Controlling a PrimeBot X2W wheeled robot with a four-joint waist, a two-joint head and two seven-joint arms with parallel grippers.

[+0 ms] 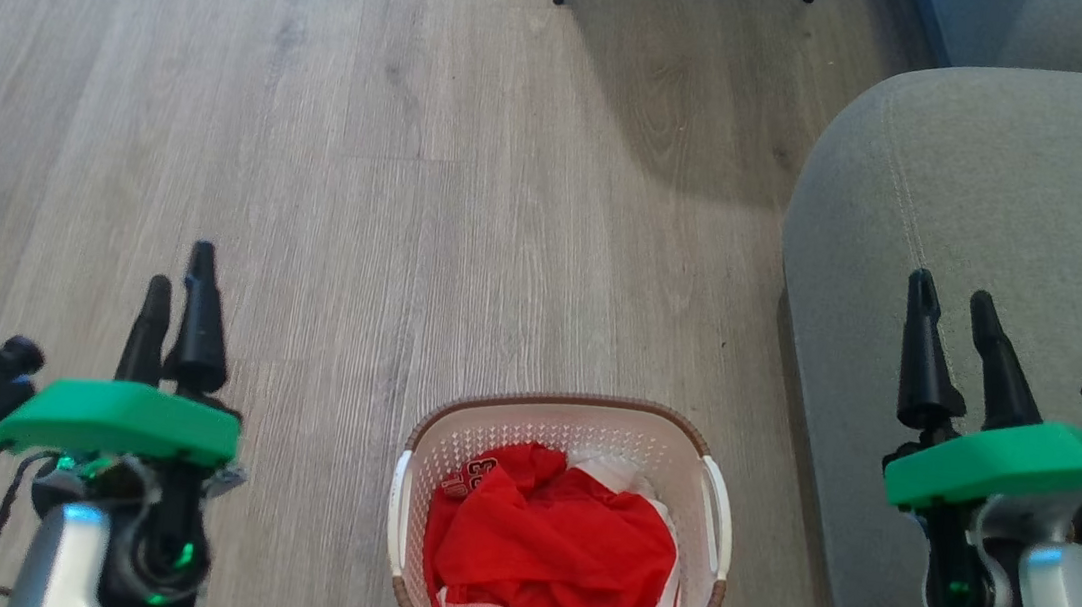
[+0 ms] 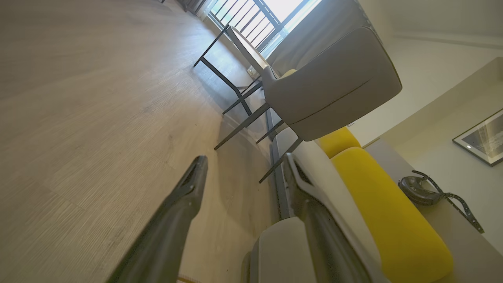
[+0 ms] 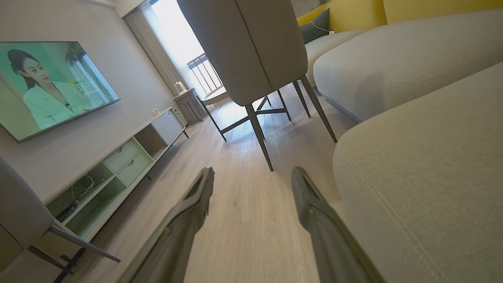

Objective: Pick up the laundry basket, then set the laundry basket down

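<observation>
Head view: laundry basket (image 1: pixel 578 430) sits bottom centre on the floor (image 1: pixel 314 169), red clothes (image 1: pixel 557 536) inside, between my left gripper (image 1: pixel 181 268) lower left and right gripper (image 1: pixel 952 288) lower right.
Left wrist view: my jaws are apart, gripping nothing.
Right wrist view: jaws apart, gripping nothing, sofa (image 3: pixel 432 177) at right.

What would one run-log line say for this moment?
laundry basket: on floor, untouched | left gripper: open, empty | right gripper: open, empty

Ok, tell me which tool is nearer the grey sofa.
Right. The right tool hangs at the sofa's edge; the left tool is across the floor, past the laundry basket.
</observation>
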